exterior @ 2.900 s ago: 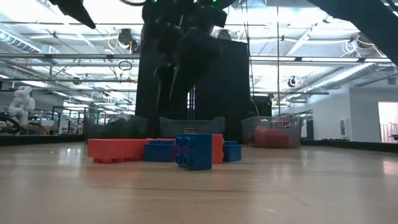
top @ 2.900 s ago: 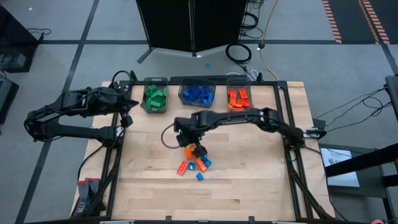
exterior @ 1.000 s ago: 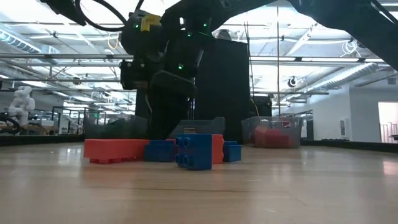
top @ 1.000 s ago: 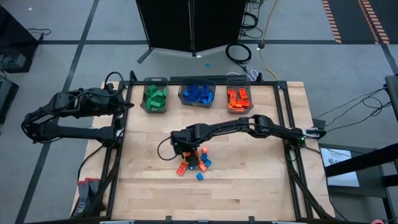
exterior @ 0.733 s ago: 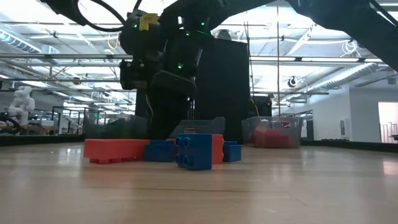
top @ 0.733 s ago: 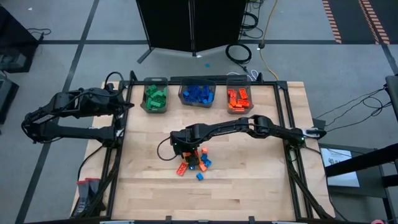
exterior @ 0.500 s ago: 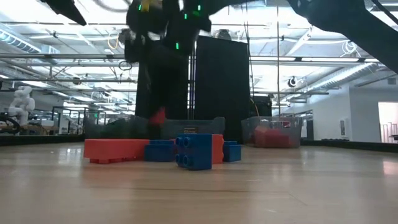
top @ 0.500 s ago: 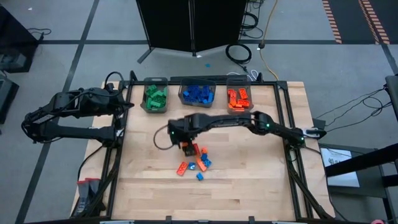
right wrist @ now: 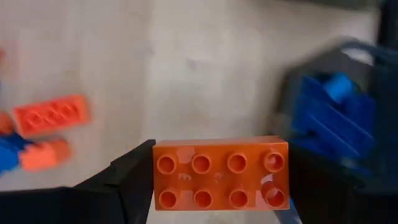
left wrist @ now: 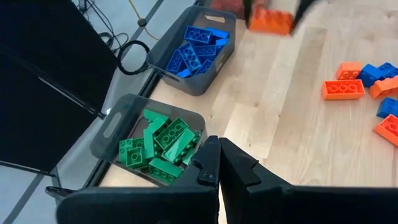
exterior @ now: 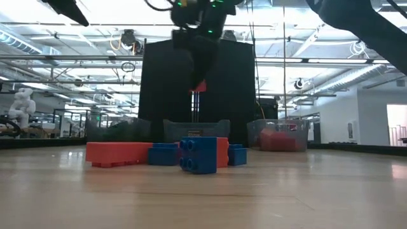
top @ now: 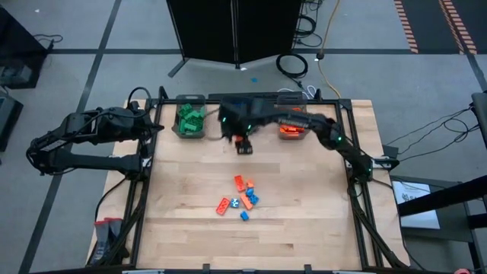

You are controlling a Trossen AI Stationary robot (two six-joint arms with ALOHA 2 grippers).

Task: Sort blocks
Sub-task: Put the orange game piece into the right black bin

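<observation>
Holding an orange-red block between its two fingers, the right gripper hangs in the air above the wooden table, just in front of the bin of blue blocks. The right wrist view shows the block clearly: it has two rows of four studs and the dark fingers press on its two short ends. In the low view the same block appears as a small red shape high above the table surface, under the dark gripper.

On the middle of the table lies a small loose group of blocks, orange-red and blue ones mixed, some touching each other. From the low view, a long orange-red block lies at the left of this group and a blue block stands nearest to the camera.

Three grey bins stand in a row at the far edge of the table. One contains green blocks, the middle one blue blocks, and the third one orange-red blocks.

The left gripper waits at the left edge of the table, near the green bin, with its fingers pressed together and nothing between them.
</observation>
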